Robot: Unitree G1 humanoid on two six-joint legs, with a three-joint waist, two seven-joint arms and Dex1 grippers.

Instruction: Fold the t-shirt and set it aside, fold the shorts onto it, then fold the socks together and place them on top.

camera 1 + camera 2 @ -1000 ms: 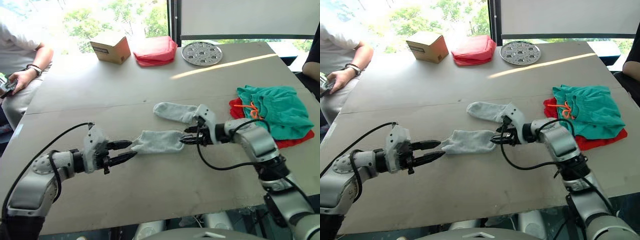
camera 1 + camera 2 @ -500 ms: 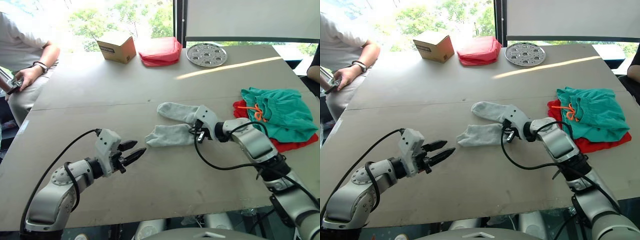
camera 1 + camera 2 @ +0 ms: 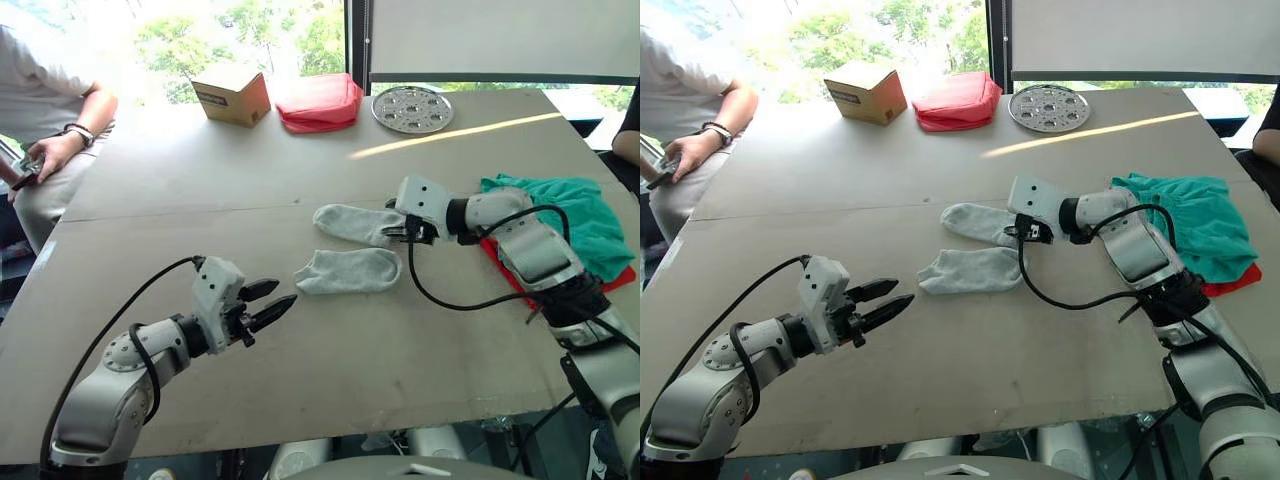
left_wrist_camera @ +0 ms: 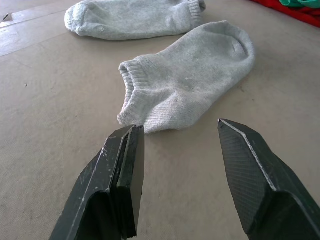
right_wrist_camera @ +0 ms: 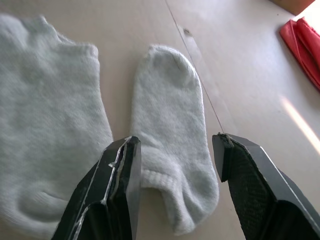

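Note:
Two light grey socks lie flat at mid-table, the near sock (image 3: 348, 271) and the far sock (image 3: 355, 223) side by side. My left gripper (image 3: 275, 305) is open and empty, a short way from the near sock's cuff (image 4: 131, 80). My right gripper (image 3: 395, 232) is open low over the far sock's (image 5: 172, 125) cuff end, its fingers on either side of that end. The teal shorts (image 3: 565, 215) lie folded on the red t-shirt (image 3: 622, 280) at the right edge, partly behind my right arm.
At the far edge stand a cardboard box (image 3: 232, 93), a pinkish-red cloth bundle (image 3: 318, 102) and a round perforated metal disc (image 3: 412, 108). A seated person (image 3: 40, 110) is at the far left corner, and another person's arm (image 3: 630, 130) is at the right edge.
My right gripper left the near sock's toe and moved to the far sock's cuff end. My left gripper stayed close to the near sock's cuff. The near sock now lies flat.

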